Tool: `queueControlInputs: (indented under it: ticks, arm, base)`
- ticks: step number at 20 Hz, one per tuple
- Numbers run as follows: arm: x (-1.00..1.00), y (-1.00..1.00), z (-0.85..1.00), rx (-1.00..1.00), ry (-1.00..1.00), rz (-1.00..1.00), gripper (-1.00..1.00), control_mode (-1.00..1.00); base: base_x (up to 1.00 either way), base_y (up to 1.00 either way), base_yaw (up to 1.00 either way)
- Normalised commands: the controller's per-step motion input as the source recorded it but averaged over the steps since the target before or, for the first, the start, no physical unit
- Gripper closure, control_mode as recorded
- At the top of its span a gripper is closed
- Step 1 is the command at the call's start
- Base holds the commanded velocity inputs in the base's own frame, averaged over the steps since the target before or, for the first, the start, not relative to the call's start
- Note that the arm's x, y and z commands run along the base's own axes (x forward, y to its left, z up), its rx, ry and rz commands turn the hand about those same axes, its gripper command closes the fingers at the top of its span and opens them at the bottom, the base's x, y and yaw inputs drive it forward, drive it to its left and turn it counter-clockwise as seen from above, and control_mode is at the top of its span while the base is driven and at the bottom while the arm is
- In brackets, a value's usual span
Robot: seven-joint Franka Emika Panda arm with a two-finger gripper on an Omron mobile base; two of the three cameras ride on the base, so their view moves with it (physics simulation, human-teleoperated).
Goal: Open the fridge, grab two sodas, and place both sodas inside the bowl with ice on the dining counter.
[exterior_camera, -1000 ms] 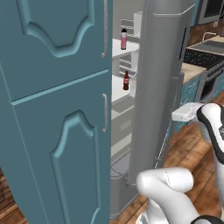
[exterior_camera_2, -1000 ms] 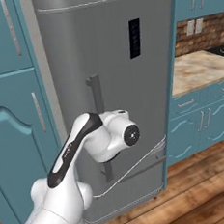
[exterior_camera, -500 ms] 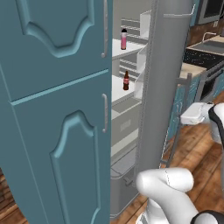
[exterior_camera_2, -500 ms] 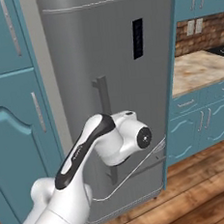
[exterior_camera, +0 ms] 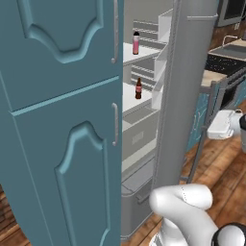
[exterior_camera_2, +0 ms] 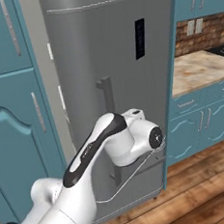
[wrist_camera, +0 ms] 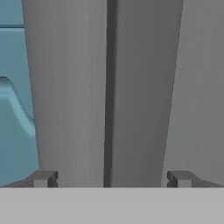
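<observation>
The fridge (exterior_camera_2: 113, 51) stands with its grey door swung partly out. In the left base view the door (exterior_camera: 185, 86) is seen edge-on, with a gap between it and the teal cabinet (exterior_camera: 57, 120) through which the white shelves show. The long vertical handle (exterior_camera_2: 107, 92) runs down the door face; in the hand view it appears as a dark bar (wrist_camera: 111, 92) centred ahead of the tool.

The tool (wrist_camera: 111, 179) is spread wide, its two dark fingertips (wrist_camera: 43, 178) standing well apart on either side of the handle line and clamping nothing. It holds no object.

The sodas are inside the fridge. The pink bottle (exterior_camera: 136, 43) stands upright on an upper shelf; the dark reddish-brown bottle (exterior_camera: 138, 89) stands upright on the shelf below, almost directly under the first. Both are untouched.

Judgement: the step in hand is the opening of the fridge, and it looks close to done, with the handle released. Neither soda has been taken.

The next move calls for bringing the arm round the door edge into the gap and aligning the open fingers on one bottle. The opening appears narrow for the arm's bulk; the door may need pushing wider first. The bottles are slim and upright, so an off-centre approach could topple one.
</observation>
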Motion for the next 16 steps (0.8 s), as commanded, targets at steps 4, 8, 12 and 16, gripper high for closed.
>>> queueControlInputs:
  ticks: [4, 8, 12, 16]
  arm:
    - [-0.10, -0.69, 0.07, 0.00, 0.03, 0.00, -1.00, -1.00]
    - [-0.37, -0.47, 0.13, 0.00, 0.00, 0.00, -1.00, -1.00]
    - [-0.63, 0.04, 0.37, -0.03, -0.05, 0.00, -1.00, -1.00]
    - [-0.53, 0.50, 0.59, -0.14, -0.06, 0.00, -1.00, -1.00]
  base:
    - [0.00, 0.00, 0.00]
    - [0.00, 0.00, 0.00]
    - [0.00, 0.00, 0.00]
    - [0.00, 0.00, 0.00]
